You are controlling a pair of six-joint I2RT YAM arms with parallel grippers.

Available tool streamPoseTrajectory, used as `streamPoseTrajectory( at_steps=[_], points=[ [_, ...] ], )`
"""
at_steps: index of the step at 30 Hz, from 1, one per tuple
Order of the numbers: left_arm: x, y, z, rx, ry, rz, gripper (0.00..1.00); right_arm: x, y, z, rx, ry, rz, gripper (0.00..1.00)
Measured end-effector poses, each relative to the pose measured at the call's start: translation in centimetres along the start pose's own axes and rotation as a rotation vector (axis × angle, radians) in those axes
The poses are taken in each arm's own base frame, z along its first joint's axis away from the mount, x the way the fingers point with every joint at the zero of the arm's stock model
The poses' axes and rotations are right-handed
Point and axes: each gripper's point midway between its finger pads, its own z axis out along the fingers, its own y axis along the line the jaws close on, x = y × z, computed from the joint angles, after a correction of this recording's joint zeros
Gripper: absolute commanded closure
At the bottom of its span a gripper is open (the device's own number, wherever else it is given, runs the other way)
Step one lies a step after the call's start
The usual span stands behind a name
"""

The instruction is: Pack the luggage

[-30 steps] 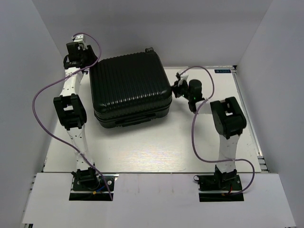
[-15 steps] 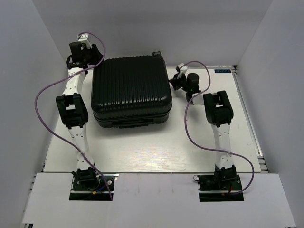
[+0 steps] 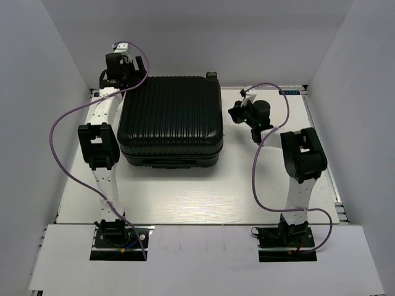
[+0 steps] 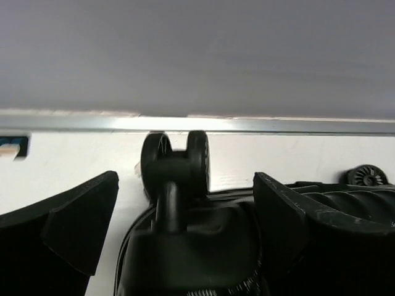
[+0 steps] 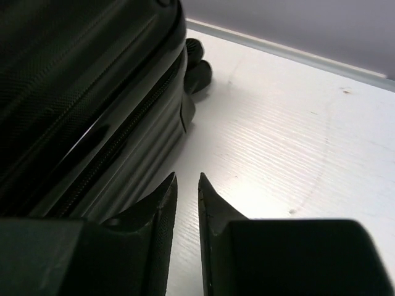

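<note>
Luggage (image 5: 74, 105) largely outside right wrist view

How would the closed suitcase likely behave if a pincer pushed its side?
The luggage lies flat on its broad side, so it probably slides rather than tips or rolls; its wheels stick out sideways. The ribbed shell looks stiff, likely unyielding.

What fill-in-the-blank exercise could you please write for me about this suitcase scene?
1. The large black ribbed hard-shell suitcase lies flat on the white table with its lid ____.
2. The left gripper is open, and between its fingers shows a small black ____ of the suitcase.
3. The right gripper, its fingers almost together, holds ____.
Missing words: closed; wheel; nothing.
</note>
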Motion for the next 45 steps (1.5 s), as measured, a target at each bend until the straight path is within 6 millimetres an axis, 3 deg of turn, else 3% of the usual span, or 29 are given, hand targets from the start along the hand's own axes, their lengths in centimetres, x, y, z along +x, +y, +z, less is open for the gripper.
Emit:
streamPoseTrajectory(
  at_steps=[3,5,10,14,17,20,23,28,31,34,38,42,45],
  points=[
    [-0.1,0.7,-1.7,-0.130,0.030,-0.024,0.00,-0.7,-0.2,-1.1,0.038,0.023,0.017,0.66],
    [-0.2,1.0,-3.9,-0.201,0.052,-0.050,0.00,-0.9,-0.3,-1.8,0.056,0.040,0.027,0.64],
    [1.1,2.9,-12.5,-0.388,0.144,-0.110,0.00,0.0,0.2,-2.9,0.047,0.110,0.045,0.59],
    [2.5,5.8,-17.3,-0.548,0.176,-0.161,0.00,1.2,0.9,-3.2,0.015,0.175,0.074,0.58],
    [4.1,7.8,-18.3,-0.628,0.227,-0.195,0.00,0.7,1.4,-2.8,-0.017,0.180,0.084,0.58],
    [7.3,9.1,-18.7,-0.660,0.349,-0.235,0.00,0.3,1.8,-2.6,-0.039,0.184,0.092,0.58],
    [10.3,9.6,-19.4,-0.693,0.440,-0.313,0.00,0.6,1.9,-2.8,-0.043,0.199,0.100,0.57],
    [13.7,9.5,-22.6,-0.712,0.457,-0.436,0.00,1.9,2.4,-3.3,-0.064,0.255,0.107,0.57],
    [14.0,9.2,-22.4,-0.683,0.441,-0.474,0.00,2.7,3.2,-3.7,-0.096,0.290,0.111,0.57],
    [14.2,8.8,-20.8,-0.633,0.429,-0.500,0.04,3.2,4.0,-4.1,-0.125,0.311,0.108,0.57],
    [16.6,7.9,-18.2,-0.569,0.494,-0.506,0.08,3.1,5.3,-4.5,-0.164,0.319,0.090,0.57],
    [19.6,6.7,-16.2,-0.504,0.570,-0.463,0.11,3.6,5.4,-6.1,-0.164,0.325,0.046,0.58],
    [19.3,5.9,-15.5,-0.465,0.562,-0.388,0.12,4.1,5.8,-8.1,-0.173,0.327,0.010,0.60]
  ],
)
